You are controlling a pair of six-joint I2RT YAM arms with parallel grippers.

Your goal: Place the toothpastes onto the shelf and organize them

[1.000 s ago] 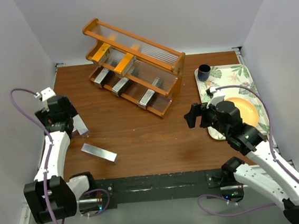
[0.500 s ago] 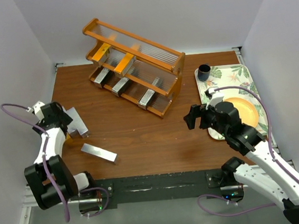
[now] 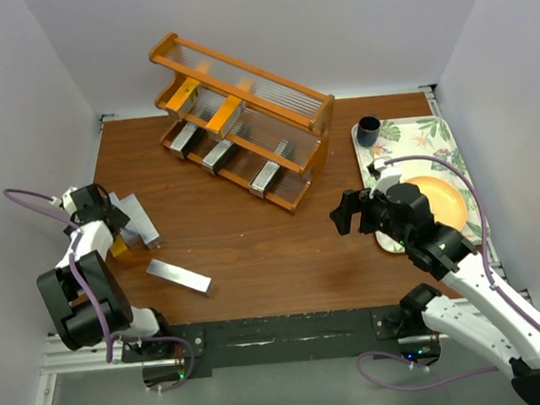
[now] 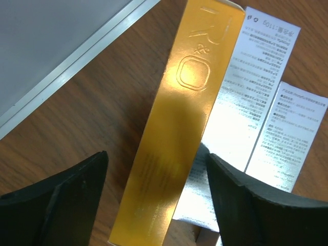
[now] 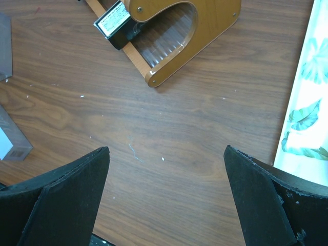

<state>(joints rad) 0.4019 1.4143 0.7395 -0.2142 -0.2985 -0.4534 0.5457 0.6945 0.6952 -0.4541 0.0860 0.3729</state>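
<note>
My left gripper (image 3: 108, 228) is open at the table's left edge, its jaws either side of a bright orange toothpaste carton (image 4: 174, 128) lying on the wood, not closed on it. Two silver cartons (image 4: 241, 102) lie side by side just right of it. Another silver carton (image 3: 178, 275) lies alone nearer the front. The orange-brown shelf (image 3: 283, 91) stands at the back, with two orange cartons (image 3: 226, 111) on its middle tier and three silver ones (image 3: 217, 153) on the lowest. My right gripper (image 3: 348, 212) is open and empty above bare wood; the right wrist view shows the shelf's near end (image 5: 174, 31).
A leaf-patterned tray (image 3: 436, 134) at the right holds a dark cup (image 3: 369, 131) and a yellow plate (image 3: 439, 200). The side wall's metal strip (image 4: 77, 66) runs close beside the orange carton. Silver cartons show at the right wrist view's left edge (image 5: 10, 138).
My left gripper has moved left and down toward the cartons at the table's left edge. My right gripper has crept slightly left. The cartons have not moved.
</note>
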